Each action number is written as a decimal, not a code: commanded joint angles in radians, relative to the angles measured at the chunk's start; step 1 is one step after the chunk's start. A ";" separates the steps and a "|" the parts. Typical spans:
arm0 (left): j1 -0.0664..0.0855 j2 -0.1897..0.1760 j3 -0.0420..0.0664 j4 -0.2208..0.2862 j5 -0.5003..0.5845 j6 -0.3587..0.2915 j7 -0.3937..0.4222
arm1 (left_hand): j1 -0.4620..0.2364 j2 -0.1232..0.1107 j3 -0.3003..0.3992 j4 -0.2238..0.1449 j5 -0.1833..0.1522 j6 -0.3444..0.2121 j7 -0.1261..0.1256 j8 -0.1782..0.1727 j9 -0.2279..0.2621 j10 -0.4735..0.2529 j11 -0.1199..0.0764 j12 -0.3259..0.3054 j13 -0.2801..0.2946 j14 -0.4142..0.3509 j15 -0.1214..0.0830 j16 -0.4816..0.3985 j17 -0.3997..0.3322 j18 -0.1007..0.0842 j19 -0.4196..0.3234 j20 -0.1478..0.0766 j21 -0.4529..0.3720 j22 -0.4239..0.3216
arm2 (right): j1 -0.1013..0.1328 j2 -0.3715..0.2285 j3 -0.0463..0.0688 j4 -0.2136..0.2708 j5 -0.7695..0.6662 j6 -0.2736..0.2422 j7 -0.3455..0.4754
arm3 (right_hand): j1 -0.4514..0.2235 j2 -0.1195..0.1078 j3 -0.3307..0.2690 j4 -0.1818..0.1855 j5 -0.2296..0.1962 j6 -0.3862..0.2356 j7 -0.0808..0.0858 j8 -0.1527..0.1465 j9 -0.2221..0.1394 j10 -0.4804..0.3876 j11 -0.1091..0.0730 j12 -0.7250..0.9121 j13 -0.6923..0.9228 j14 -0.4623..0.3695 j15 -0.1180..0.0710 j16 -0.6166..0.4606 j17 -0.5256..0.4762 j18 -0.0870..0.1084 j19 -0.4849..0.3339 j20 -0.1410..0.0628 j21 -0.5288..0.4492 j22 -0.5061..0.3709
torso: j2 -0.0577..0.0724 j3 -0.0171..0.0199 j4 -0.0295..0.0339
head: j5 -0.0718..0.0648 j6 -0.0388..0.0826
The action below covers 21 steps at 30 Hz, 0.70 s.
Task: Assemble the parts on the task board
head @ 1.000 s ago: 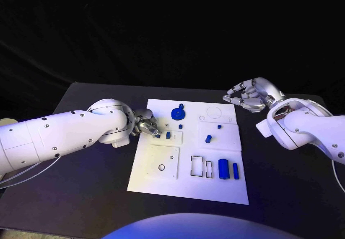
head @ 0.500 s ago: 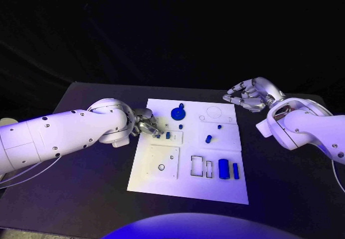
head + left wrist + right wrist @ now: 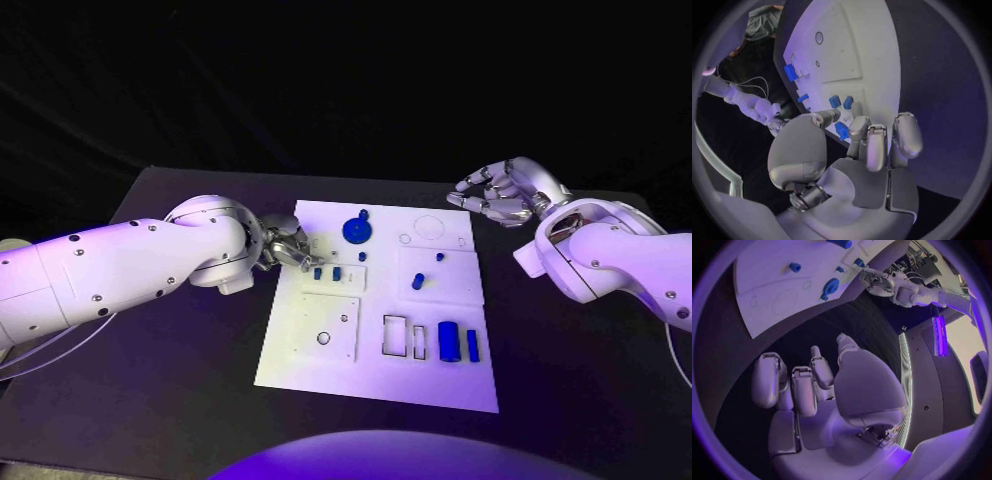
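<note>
Head view: left hand half-hidden behind its arm, grip unclear; right hand curled, empty.

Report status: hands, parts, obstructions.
Left hand empty, above the small blue parts at the task board edge. Right hand empty, fingers curled, off board. Nothing in the way.

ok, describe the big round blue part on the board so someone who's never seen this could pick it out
Start at the white task board in the middle of the black table and go to its far edge, away from the robot. The round blue part lies there, a little toward the left hand. It is a flat disc with a small tab; the other blue parts are small blocks or bars.
</note>
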 commanded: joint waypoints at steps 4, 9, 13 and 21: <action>0.013 -0.001 0.024 0.016 0.099 -0.086 0.130 | 0.028 0.019 -0.064 0.004 0.004 -0.045 0.025 -0.011 -0.009 -0.095 0.020 -0.069 -0.109 0.064 0.008 -0.024 0.135 0.023 -0.092 0.011 -0.074 -0.147 | -0.001 0.000 0.000 -0.002 -0.010 0.004 0.005 | -0.014 0.000 -0.006 -0.002 0.003 -0.006 -0.003 0.005 -0.001 -0.006 0.001 -0.006 -0.001 0.065 -0.005 -0.004 0.092 0.007 -0.006 0.001 -0.007 0.071 | 0.000 0.0001 -0.0005 | -0.001 0.005; 0.020 0.020 0.029 0.016 0.095 -0.134 0.250 | 0.060 0.025 -0.098 0.005 0.002 -0.188 0.102 -0.051 -0.043 -0.388 0.097 -0.306 -0.404 -0.234 0.080 -0.396 -0.385 0.094 -0.358 0.067 -0.426 -0.609 | -0.001 0.001 0.000 -0.004 -0.010 0.003 0.005 | -0.016 0.000 -0.007 -0.002 0.003 -0.007 -0.003 0.006 -0.001 -0.007 0.001 -0.006 -0.001 0.065 -0.005 -0.004 0.092 0.007 -0.006 0.001 -0.007 0.071 | 0.002 0.0011 -0.0028 | -0.004 0.009; 0.021 0.043 0.024 0.007 0.015 -0.186 0.327 | 0.184 0.014 -0.140 0.001 0.003 -0.299 0.157 -0.088 -0.096 -0.517 0.150 -0.389 -0.490 -0.428 0.129 -0.604 -0.591 0.090 -0.402 0.118 -0.587 -0.705 | -0.002 0.002 0.000 -0.005 -0.010 0.004 0.006 | -0.017 0.000 -0.007 -0.002 0.003 -0.007 -0.003 0.006 -0.001 -0.007 0.001 -0.007 -0.002 0.064 -0.005 -0.005 0.089 0.007 -0.007 0.001 -0.009 0.070 | 0.002 0.0002 -0.0031 | -0.008 0.011; 0.011 0.113 0.003 -0.034 -0.249 -0.230 0.484 | 0.485 -0.028 -0.046 -0.111 -0.005 -0.269 0.148 -0.190 -0.241 -0.588 0.150 -0.546 -0.685 -0.435 0.121 -0.558 -0.627 0.091 -0.346 0.104 -0.548 -0.685 | -0.003 0.004 0.000 -0.004 -0.010 0.008 0.007 | -0.017 0.000 -0.008 -0.002 0.003 -0.007 -0.003 0.007 -0.001 -0.007 0.001 -0.006 -0.001 0.065 -0.005 -0.004 0.092 0.007 -0.005 0.001 -0.007 0.071 | 0.002 -0.0003 -0.0020 | -0.018 0.021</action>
